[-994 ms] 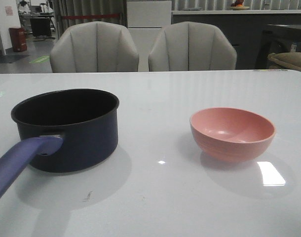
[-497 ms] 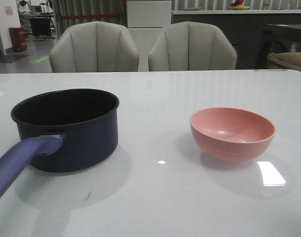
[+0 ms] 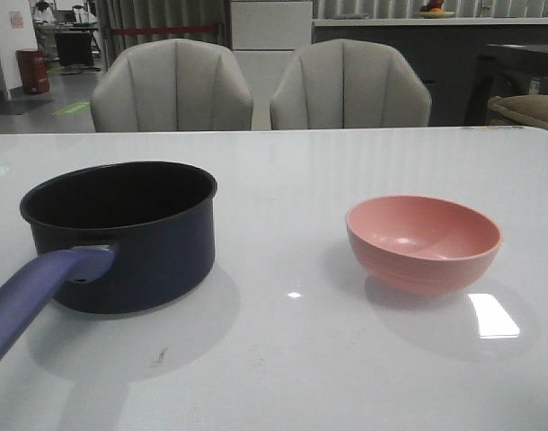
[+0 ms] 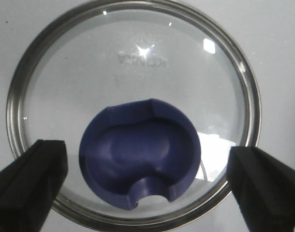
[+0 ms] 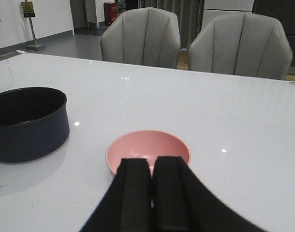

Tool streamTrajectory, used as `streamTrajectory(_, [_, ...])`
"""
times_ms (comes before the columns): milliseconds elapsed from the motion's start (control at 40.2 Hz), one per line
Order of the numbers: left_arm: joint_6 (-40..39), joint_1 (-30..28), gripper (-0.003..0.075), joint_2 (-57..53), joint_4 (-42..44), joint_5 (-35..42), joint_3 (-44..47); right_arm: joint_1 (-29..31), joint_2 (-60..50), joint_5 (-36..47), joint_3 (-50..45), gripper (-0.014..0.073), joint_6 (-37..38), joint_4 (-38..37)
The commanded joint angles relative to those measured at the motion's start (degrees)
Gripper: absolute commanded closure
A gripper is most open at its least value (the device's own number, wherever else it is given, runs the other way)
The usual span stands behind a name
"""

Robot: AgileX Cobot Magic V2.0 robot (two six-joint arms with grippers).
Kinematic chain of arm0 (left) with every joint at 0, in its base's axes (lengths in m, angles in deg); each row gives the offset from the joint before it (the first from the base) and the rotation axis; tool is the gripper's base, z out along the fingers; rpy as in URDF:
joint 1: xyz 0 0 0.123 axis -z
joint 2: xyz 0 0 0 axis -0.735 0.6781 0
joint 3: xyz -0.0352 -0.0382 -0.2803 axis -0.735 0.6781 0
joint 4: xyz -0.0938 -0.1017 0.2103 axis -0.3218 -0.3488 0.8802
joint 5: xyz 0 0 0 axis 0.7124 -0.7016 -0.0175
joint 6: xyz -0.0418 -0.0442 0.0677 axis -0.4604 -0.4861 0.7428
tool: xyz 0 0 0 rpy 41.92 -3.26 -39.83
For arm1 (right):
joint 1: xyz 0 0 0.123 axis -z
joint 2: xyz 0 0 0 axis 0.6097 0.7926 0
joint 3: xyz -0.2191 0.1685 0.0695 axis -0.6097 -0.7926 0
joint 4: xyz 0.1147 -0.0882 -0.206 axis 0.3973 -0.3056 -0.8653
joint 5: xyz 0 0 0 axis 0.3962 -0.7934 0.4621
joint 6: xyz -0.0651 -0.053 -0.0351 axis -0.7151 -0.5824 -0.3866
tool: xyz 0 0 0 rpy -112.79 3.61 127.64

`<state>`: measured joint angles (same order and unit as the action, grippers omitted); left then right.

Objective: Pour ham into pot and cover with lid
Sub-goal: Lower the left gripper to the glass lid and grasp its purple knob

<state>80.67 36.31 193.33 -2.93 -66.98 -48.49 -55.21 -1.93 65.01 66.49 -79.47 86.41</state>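
Observation:
The dark navy pot (image 3: 121,235) stands on the left of the white table with its purple-blue handle (image 3: 36,301) pointing toward me; it also shows in the right wrist view (image 5: 27,123). The pink bowl (image 3: 423,242) stands on the right. No ham shows in it. In the left wrist view the glass lid (image 4: 133,63) lies flat, its dark blue notched knob (image 4: 138,152) up. My left gripper (image 4: 147,188) is open above it, one finger on each side of the knob, apart from it. My right gripper (image 5: 151,164) is shut and empty, just short of the pink bowl (image 5: 150,147).
Two grey chairs (image 3: 256,85) stand behind the far table edge. The white tabletop (image 3: 292,359) runs between pot and bowl. Neither arm nor the lid shows in the front view.

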Motion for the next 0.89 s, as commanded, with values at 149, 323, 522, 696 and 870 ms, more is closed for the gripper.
streamTrajectory(149, [-0.87,-0.15,0.0012,-0.87,-0.26,2.04,-1.77,-0.12,0.60,4.72,1.60,0.0445,-0.64,0.08])
streamTrajectory(323, [-0.95,-0.15,0.0013,0.52,-0.26,2.67,-1.77,-0.12,0.60,4.72,1.60,0.0445,-0.64,0.08])
streamTrajectory(522, [-1.08,-0.15,0.0149,0.63,-0.26,3.48,-1.77,-0.12,0.60,4.72,1.60,0.0445,-0.64,0.08])
streamTrajectory(696, [-1.08,-0.15,0.0386,1.22,-0.26,3.61,-1.77,-0.12,0.60,4.72,1.60,0.0445,-0.64,0.08])
streamTrajectory(870, [-1.08,-0.15,0.0445,1.31,-0.26,4.61,-1.77,-0.12,0.60,4.72,1.60,0.0445,-0.64,0.08])
